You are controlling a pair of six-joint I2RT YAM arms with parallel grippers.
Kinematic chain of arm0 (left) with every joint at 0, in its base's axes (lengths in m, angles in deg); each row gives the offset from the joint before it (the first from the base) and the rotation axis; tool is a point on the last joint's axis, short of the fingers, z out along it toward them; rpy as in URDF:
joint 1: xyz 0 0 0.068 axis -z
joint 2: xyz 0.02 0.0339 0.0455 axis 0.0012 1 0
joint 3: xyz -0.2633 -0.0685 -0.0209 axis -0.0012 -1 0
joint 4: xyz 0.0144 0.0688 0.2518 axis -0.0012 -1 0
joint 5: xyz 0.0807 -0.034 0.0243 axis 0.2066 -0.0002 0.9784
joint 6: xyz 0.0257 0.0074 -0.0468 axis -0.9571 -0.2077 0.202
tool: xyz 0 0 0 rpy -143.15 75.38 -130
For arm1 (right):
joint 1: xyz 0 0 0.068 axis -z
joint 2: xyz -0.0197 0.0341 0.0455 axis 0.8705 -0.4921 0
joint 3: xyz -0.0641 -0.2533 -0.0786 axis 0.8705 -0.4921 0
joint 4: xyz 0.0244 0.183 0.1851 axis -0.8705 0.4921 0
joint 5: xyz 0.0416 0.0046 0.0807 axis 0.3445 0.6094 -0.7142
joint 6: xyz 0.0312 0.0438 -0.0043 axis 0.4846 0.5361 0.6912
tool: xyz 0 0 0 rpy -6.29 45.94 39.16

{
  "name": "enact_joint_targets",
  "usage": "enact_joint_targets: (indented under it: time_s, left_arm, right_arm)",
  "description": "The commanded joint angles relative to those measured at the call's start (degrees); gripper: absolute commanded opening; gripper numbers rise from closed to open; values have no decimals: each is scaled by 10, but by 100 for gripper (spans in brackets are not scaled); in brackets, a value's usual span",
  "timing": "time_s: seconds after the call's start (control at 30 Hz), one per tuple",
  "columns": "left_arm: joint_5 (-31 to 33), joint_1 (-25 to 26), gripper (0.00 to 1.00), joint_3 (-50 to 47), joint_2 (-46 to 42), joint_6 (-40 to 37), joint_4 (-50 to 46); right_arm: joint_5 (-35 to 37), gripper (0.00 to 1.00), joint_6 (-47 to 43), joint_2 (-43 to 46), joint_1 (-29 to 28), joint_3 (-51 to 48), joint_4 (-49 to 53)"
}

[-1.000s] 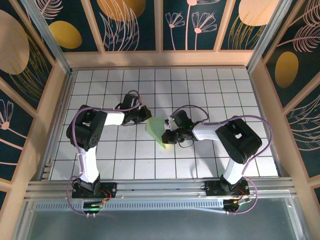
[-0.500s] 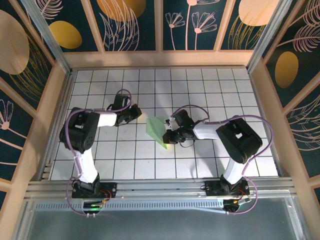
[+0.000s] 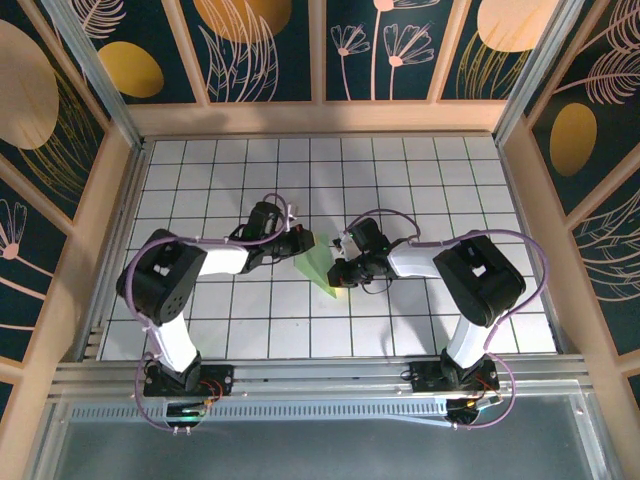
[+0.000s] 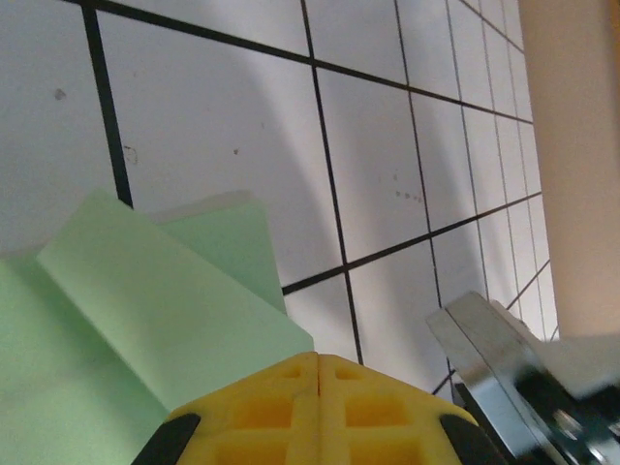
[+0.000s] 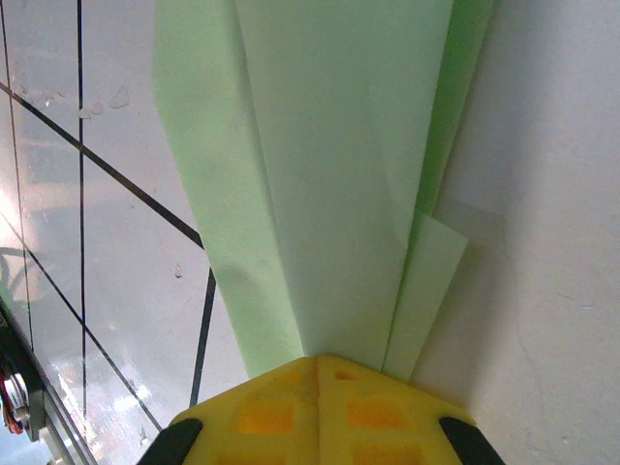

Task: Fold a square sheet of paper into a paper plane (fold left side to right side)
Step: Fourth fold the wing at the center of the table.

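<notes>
The sheet of paper (image 3: pixel 320 264) lies on the white grid table as a pale green, narrow pointed wedge with layered folds, its tip toward the near edge; it is the paper plane part-folded. My left gripper (image 3: pixel 300 243) is shut, its yellow tip (image 4: pixel 318 362) moving above the edge of a folded flap (image 4: pixel 145 310). My right gripper (image 3: pixel 340 270) is shut too. In the right wrist view its tip (image 5: pixel 318 364) presses down on the overlapping layers (image 5: pixel 329 174). The two grippers face each other across the wedge, close together.
Wooden side walls (image 3: pixel 118 190) and a back wall (image 3: pixel 320 118) enclose the tiled table (image 3: pixel 420 170). An aluminium rail (image 3: pixel 320 375) runs along the near edge by the arm bases. A metal part of the right arm (image 4: pixel 499 363) shows close beside my left fingers.
The left arm swung out to the left, then came back right, its shut tip now above the paper's left side. The wedge looks narrower. The right gripper has stayed put.
</notes>
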Motion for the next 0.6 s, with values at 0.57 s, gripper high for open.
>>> enact_joint_targets:
  time_s: [0.57]
  left_arm:
    - [70,8,0,29,98,-30,-24]
  right_arm:
    - [19,0,-9,16,9,6,92]
